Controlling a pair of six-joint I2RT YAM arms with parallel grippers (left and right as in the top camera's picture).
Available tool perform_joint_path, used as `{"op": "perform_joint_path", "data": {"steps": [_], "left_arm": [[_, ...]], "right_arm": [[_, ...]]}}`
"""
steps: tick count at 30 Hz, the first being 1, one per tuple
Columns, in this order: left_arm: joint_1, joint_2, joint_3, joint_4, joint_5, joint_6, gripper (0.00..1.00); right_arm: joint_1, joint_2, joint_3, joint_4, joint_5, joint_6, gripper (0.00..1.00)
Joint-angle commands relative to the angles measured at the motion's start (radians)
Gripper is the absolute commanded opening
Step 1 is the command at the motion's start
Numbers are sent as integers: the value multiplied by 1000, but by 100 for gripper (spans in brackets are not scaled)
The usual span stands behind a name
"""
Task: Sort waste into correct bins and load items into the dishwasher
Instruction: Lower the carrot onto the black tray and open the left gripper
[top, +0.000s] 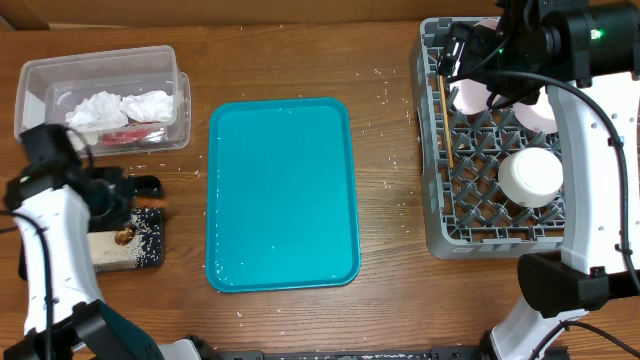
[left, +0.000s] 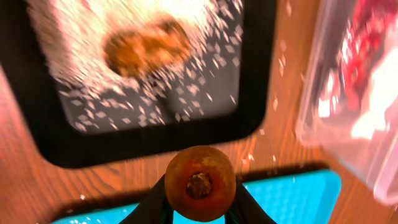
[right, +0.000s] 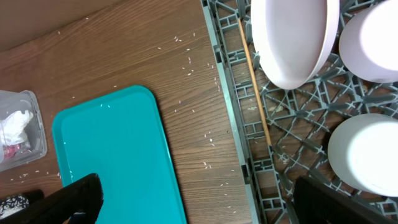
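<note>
The left gripper (left: 199, 198) is pinched on the carrot (left: 200, 177). The carrot is seen end-on as an orange disc, with a dark finger pressed against each side. In the left wrist view it hangs over the strip of wooden table (top: 390, 300) between the black tray (left: 252, 93) and the teal tray (top: 280, 195).

The black tray holds scattered rice grains (left: 186, 93) and the brown food lump (left: 146, 43). Just beyond it is the clear tub (top: 35, 85), which holds the crumpled tissues (top: 120, 105) and the red wrapper (top: 130, 133). From overhead, the left arm reaches in from the table's left edge, and its gripper is beside the black tray's upper end.

The right gripper (right: 196, 183) has its fingers spread wide with nothing between them. It hovers over the left edge of the dish rack (top: 432, 200).

Below it the wooden stick (right: 255, 93) lies along the rack's left side on the grid. A pale dish (right: 295, 37) stands on edge among the pegs just beside the stick, and a second dish (right: 373, 34) is to its right. A round white dish (top: 530, 175) sits lower in the rack. Loose rice grains (right: 186, 59) dot the wood between the rack and the teal tray.
</note>
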Motion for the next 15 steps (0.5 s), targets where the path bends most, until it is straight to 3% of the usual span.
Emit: {"op": "perform_joint_path", "data": {"steps": [1,7,15], "left_arm": [[58,-10,19,-6,-44,62,24],[71,22,17,-4,-210,95,27],[71,165,16,80,-200,120,28]], "right_arm": [[2,-7,2,5,5,0,100],[2,-7,2,5,5,0,100],[2,-7,2,5,5,0,100]]}}
